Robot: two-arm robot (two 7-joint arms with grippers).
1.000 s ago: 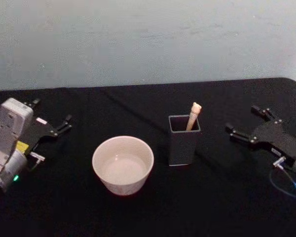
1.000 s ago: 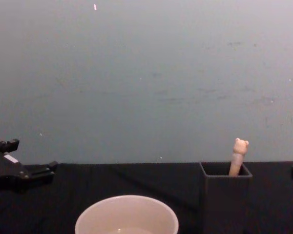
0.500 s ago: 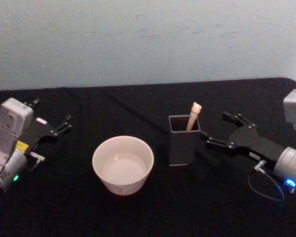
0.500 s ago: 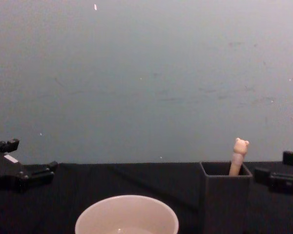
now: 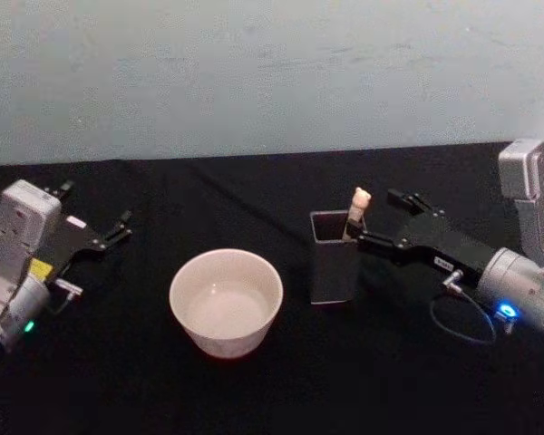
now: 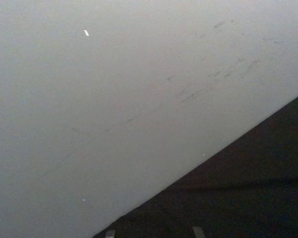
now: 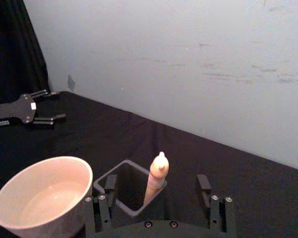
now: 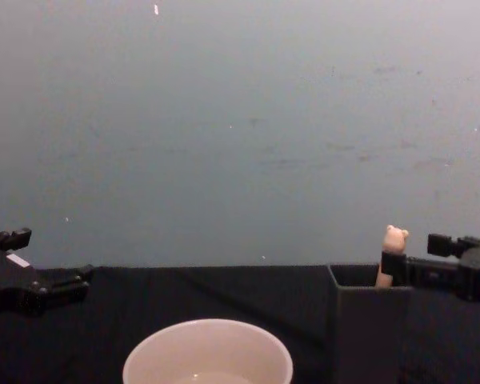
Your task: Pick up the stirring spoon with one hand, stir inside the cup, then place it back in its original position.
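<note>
The right gripper's fingers stand wide apart with nothing clamped between them. They are level with the top of the spoon, which stands in the holder. The nearer tip sits just beside the pink handle, over the holder's right-hand rim, and from here I cannot tell whether it touches. Seen from the right wrist, the handle rises about midway across the gap, a little ahead of the tips. From the chest it pokes up right at the end of the near finger. The spoon leans into the far right corner of the dark grey square holder, and only the bear-topped end shows above the rim. Behind the fingers the gripper's black body runs back and to the right to a silver wrist. A thin loop of cable hangs under it, low over the black table. The cream cup sits on the table to the left of the holder, near it but apart and slightly closer to the robot. Well off to the left, the left gripper rests idle above the table. Its fingers are spread as well, holding nothing and pointing towards the far edge. A pale grey-blue wall rises behind the table.
</note>
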